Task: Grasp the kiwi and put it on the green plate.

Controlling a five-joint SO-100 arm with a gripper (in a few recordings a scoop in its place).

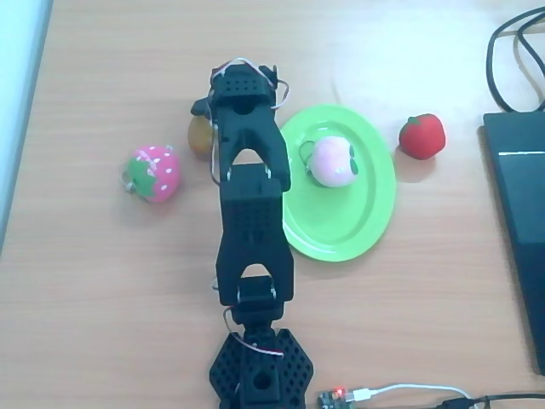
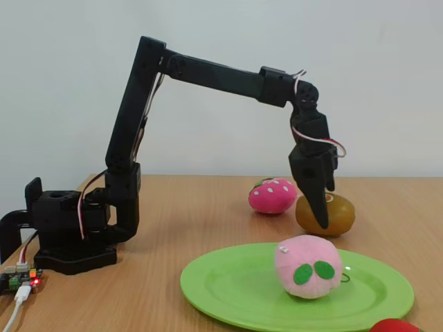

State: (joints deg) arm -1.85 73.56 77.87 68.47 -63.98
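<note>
Nearest, the green plate (image 2: 297, 301) already carries a pink ball (image 2: 308, 266). Just behind the plate lies the kiwi (image 2: 332, 214), the gripper (image 2: 320, 214) lowered before it; the jaws are wide open. An off-centre pinch may roll the kiwi away.

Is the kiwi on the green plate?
No, the kiwi sits on the table behind the green plate, by the pincer.

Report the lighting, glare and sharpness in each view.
Overhead view: soft, slightly blurry, washed-out glare at top right of the table, the kiwi mostly hidden by the arm. Fixed view: even light, sharp; faint shadows under the green plate; pincer crisp.
</note>
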